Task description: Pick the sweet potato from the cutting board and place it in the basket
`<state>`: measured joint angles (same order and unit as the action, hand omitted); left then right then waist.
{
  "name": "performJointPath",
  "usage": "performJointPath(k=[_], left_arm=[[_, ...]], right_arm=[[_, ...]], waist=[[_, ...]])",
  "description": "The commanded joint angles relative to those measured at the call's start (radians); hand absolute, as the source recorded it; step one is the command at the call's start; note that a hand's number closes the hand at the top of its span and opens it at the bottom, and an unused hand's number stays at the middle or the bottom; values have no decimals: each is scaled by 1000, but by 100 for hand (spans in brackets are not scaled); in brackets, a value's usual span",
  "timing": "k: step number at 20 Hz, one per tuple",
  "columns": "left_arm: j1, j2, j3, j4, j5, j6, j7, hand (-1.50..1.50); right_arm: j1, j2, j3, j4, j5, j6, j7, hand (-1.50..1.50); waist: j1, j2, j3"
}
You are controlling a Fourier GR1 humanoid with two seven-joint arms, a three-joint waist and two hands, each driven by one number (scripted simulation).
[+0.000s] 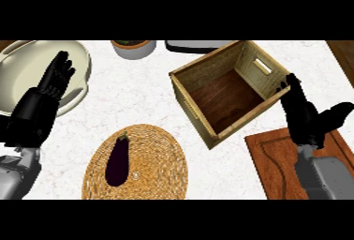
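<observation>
Presently, the right hand (pixel 307 117) is held open, fingers straight, beside the basket (pixel 207 70) (above the cutting board (pixel 273 161)); the left hand (pixel 45 96) is likewise open at far left.

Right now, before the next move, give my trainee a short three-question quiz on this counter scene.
1. True or false: the eggplant lies inside the basket.
2. The right hand, fingers straight, shows above which thing? A woven mat; B cutting board; C potted plant.
3. Fill in: the left hand, open with fingers straight, shows over the cream ____ at the upper left.

Key: 1 false; 2 B; 3 plate.
</observation>
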<state>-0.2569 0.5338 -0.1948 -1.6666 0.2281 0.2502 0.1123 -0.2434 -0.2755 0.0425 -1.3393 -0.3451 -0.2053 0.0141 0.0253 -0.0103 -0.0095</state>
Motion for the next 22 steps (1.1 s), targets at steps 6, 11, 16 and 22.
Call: performJointPath(k=[6,11,16,22], left_arm=[[26,-3,-49,17,-7,-80,-55,0],[89,-31,-74,31,16,-97,-61,0],[101,-2,-31,38,33,-121,-76,0],[145,-2,-11,76,27,-127,-131,0]], right_arm=[[-45,-422,212,-167,211,515,-151,150],[135,-440,453,-356,434,599,-479,-150],[328,-525,459,-434,780,264,-611,-150],[383,-598,310,-670,986,24,-420,-150]], waist=[[-22,7,4],[-66,-6,12],[-97,-9,11],[-117,-16,5]])
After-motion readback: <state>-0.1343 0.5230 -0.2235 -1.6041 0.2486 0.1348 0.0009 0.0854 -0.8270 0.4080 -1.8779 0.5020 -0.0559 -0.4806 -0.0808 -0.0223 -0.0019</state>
